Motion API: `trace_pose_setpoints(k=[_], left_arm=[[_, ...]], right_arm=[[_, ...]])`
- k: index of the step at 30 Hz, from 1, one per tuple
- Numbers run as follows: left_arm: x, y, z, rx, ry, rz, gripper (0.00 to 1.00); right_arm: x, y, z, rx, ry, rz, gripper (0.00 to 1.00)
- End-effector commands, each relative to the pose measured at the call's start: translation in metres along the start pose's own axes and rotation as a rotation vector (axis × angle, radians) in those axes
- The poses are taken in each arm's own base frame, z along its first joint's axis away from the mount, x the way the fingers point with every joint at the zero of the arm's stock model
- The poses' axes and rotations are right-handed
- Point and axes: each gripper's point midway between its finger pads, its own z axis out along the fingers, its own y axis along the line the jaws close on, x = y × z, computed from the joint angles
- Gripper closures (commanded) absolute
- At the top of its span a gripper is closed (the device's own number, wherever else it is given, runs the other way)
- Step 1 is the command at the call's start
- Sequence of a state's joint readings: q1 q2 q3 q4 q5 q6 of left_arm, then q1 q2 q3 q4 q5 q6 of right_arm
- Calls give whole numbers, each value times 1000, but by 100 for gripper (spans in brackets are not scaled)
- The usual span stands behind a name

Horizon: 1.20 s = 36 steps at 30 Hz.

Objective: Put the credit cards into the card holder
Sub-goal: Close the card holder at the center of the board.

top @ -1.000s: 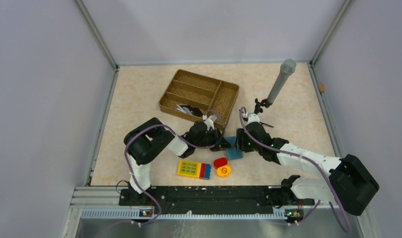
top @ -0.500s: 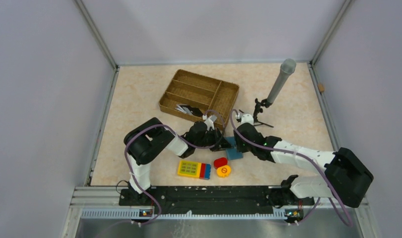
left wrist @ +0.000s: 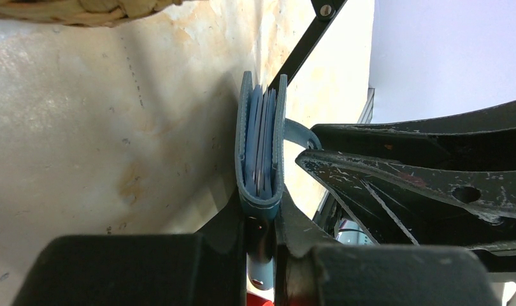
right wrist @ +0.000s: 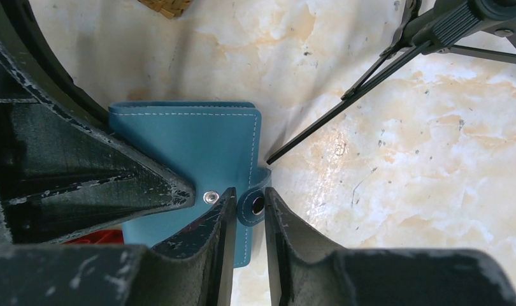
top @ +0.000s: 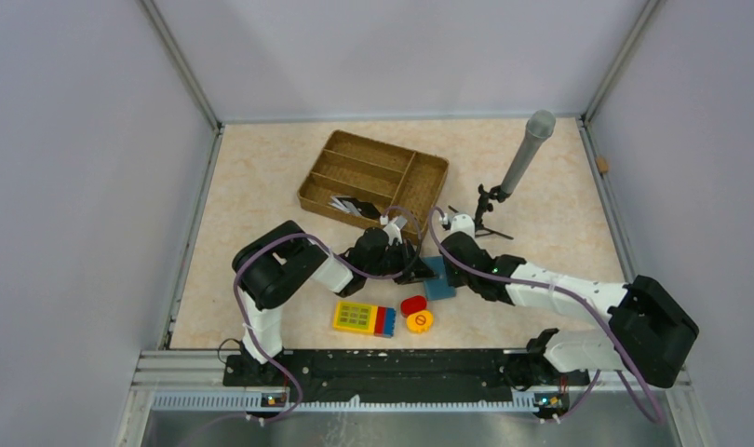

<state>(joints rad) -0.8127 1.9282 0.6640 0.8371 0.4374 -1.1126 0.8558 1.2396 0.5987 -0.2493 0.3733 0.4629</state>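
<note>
1. Top view.
   - The card holder lies near the centre of the table.
   - The left gripper meets it from 9 o'clock. The right gripper sits over its 3 o'clock edge.
   - The jaws of both cannot be read in this view.
   - Around the card holder, a wicker tray stands at 11 o'clock. A microphone on a tripod stands at 2 o'clock and a yellow keypad block lies at 7 o'clock.

2. Left wrist view.
   - The card holder is folded and stands edge-on. The left jaws are clamped on its lower edge.
   - Thin layers show between the two covers. Whether they are cards or pocket walls cannot be told.
   - The right gripper's dark fingers lie at 3 o'clock.

3. Right wrist view.
   - The teal cover faces the camera.
   - The snap tab projects from its 3 o'clock edge. The right jaws stand narrow, with the tab between them.
   - The metal stud on the cover is bare, just beside the tab at 9 o'clock.
   - A left finger overlaps the cover at 8 o'clock.
</note>
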Motion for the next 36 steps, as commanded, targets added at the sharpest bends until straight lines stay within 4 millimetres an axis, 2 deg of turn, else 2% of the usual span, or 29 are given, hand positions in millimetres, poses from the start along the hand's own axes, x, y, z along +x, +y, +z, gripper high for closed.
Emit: trace_pose_setpoints(k=[1, 9, 13, 21, 36], left_arm=[[11, 25, 1, -91, 27, 2, 100], [11, 26, 1, -91, 30, -1, 100], [11, 26, 1, -92, 31, -3, 100], [12, 26, 1, -90, 37, -7, 100], [14, 26, 1, -85, 44, -12, 100]], right_arm=[[-18, 6, -1, 4, -38, -12, 79], [-22, 9, -8, -16, -49, 11, 88], [-25, 14, -15, -57, -58, 32, 96], [-19, 18, -15, -75, -29, 41, 87], [-24, 16, -19, -66, -45, 41, 83]])
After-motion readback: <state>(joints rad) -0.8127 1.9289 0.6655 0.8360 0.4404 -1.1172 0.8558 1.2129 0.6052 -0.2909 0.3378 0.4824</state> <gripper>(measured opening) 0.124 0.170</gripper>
